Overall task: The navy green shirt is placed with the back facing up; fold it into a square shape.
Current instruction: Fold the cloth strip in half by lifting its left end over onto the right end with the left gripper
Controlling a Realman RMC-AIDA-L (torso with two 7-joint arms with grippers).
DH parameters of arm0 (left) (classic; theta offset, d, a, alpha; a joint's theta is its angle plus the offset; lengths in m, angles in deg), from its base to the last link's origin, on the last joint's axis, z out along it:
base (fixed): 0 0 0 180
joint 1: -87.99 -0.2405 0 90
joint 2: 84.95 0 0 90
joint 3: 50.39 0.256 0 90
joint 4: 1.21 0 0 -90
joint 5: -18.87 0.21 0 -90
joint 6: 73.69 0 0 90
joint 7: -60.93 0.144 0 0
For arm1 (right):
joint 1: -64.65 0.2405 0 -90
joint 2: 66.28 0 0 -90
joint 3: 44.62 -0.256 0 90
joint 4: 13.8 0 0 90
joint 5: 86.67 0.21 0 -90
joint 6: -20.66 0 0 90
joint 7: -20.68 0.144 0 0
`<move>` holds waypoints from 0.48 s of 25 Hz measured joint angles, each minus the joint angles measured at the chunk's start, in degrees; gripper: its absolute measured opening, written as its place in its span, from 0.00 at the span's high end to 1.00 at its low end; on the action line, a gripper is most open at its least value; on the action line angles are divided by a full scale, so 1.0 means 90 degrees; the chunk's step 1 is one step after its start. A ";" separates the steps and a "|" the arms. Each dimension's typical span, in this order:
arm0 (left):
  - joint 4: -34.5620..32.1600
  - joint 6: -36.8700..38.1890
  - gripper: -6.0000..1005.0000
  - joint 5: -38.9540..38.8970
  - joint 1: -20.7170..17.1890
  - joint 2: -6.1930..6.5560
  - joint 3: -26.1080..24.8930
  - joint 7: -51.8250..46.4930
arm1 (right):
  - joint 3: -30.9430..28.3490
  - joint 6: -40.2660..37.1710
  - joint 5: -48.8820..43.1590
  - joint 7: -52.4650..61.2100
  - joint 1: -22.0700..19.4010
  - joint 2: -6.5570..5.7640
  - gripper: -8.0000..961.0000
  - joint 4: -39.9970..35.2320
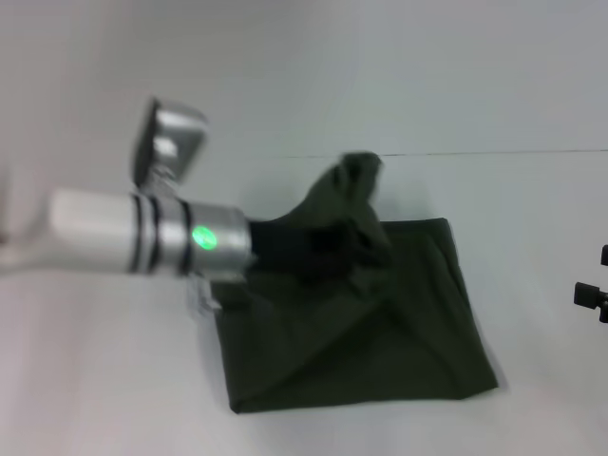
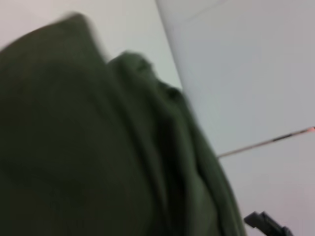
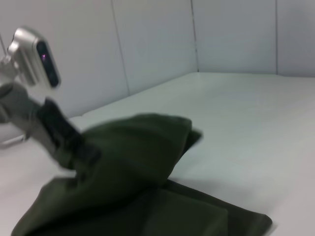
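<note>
Left gripper [image 1: 328, 249] is over the middle of the navy green shirt [image 1: 380, 332], wrapped in bunched fabric. A peak of cloth hangs from it, lifted off the layers below, so I read it as clamped on the cloth; the fingers themselves are buried and not visible. The left wrist view is about half olive fabric [image 2: 98, 147] right against the lens, which fits a pinch on a gathered edge

Right gripper [image 1: 591, 296] is parked at the right edge of the table [image 1: 114, 380], well apart from the shirt; it's open

The shirt lies centre-right on the white table, already folded down to a rough rectangle, near edge and right edge fairly straight. The lifted part rises as a tent toward the far side; in the right wrist view it drapes over the flat layers [image 3: 147, 157]

Handling, as a judgement: light, soft, limp, no stiffness, so it sags and creases wherever unsupported. Not slippery, not fragile. Best hold is a corner or hem edge, pinching all layers together; a mid-panel grab will just bunch it
</note>
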 joint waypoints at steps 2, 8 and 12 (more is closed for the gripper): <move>0.0490 -0.0415 0.95 -0.0051 0.0042 -0.0138 0.0090 0.0117 | 0.0013 0.0084 -0.0001 0.0060 0.0010 0.0000 0.09 -0.0001; 0.1274 -0.0678 0.93 -0.0385 -0.0022 -0.0148 0.0080 0.0520 | 0.0084 0.0268 -0.0010 0.0158 0.0067 -0.0010 0.09 -0.0004; 0.1074 -0.0124 0.92 -0.0684 -0.0047 -0.0118 0.0071 0.0566 | 0.0133 0.0303 -0.0015 0.0218 0.0093 -0.0014 0.09 -0.0005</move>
